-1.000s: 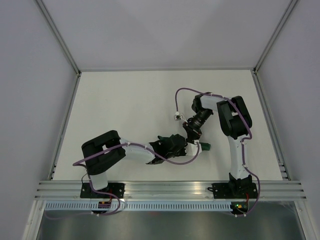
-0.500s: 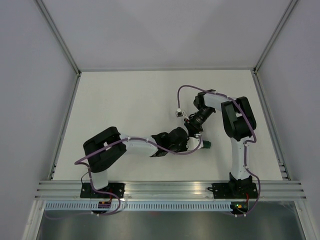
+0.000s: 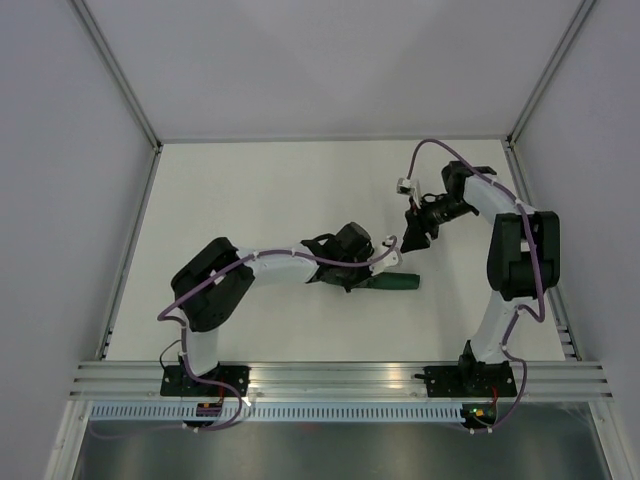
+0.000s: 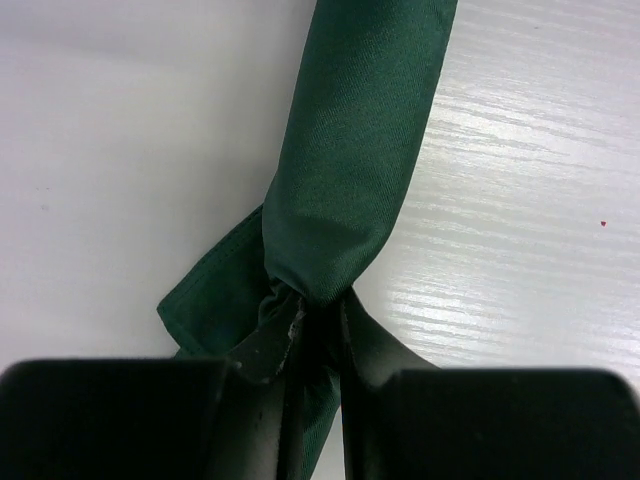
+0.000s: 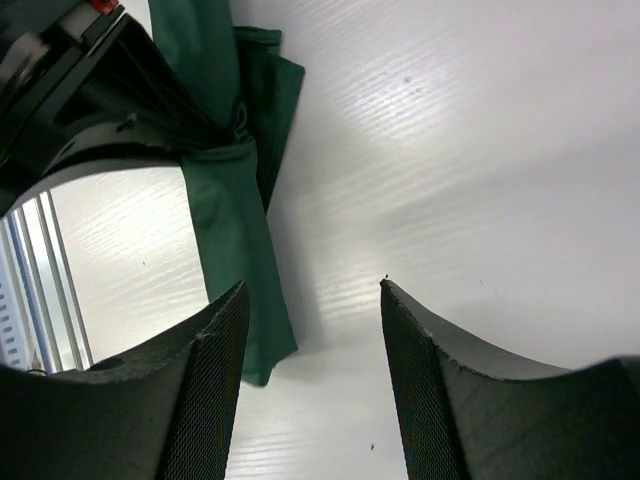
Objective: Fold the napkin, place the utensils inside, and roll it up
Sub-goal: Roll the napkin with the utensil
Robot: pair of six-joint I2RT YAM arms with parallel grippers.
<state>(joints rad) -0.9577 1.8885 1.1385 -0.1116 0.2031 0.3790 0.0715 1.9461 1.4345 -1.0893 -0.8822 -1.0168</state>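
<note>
The dark green napkin (image 3: 396,282) lies rolled into a narrow tube on the white table, right of centre. In the left wrist view the roll (image 4: 360,130) runs away from my left gripper (image 4: 318,315), which is shut around its middle, with a loose flap to the left. My left gripper (image 3: 364,272) sits near the roll's middle. My right gripper (image 3: 411,238) is open and empty, just behind the roll's right end. In the right wrist view the roll (image 5: 235,250) lies left of the open right gripper (image 5: 312,290). The fork is hidden.
The table (image 3: 250,200) is white with raised walls on three sides. A metal rail (image 3: 340,378) runs along the near edge by the arm bases. A purple cable loops over the right arm (image 3: 520,260).
My right gripper has moved off the napkin, up and toward the back right, and stands open. My left gripper has shifted a little back and right, and more of the roll now shows.
</note>
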